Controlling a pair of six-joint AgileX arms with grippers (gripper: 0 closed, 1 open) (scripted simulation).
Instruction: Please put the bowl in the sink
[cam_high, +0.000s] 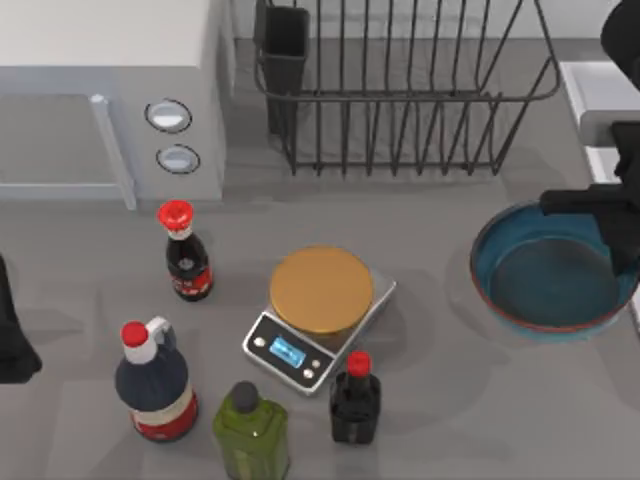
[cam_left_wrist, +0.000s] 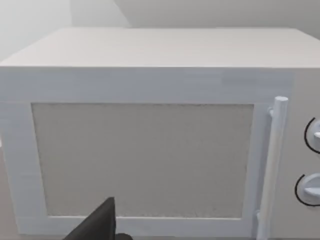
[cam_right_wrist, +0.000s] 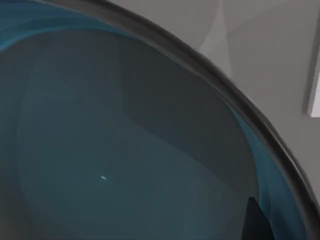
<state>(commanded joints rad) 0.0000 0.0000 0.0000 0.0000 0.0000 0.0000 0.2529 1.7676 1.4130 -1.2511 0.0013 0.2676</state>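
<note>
Blue glazed bowl (cam_high: 545, 275) — round, shallow, reddish-brown rim | upright, table's right

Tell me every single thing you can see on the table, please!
bowl: one, blue with a reddish-brown rim, right side of the table beside the sink
sink: one, white, at the right edge, partly seen
dish rack: one, black wire, at the back, a dark cup-like holder at its left end
microwave: one, white, back left corner
scale: one, grey with a golden-tan disc, centre
dark sauce bottles: two, red caps, one left of the scale, one in front of it
round bottle: one, dark with a red cap, front left
green bottle: one, front, beside the round bottle
right gripper: black, over the bowl's right rim
left gripper: black, parked at the left edge
</note>
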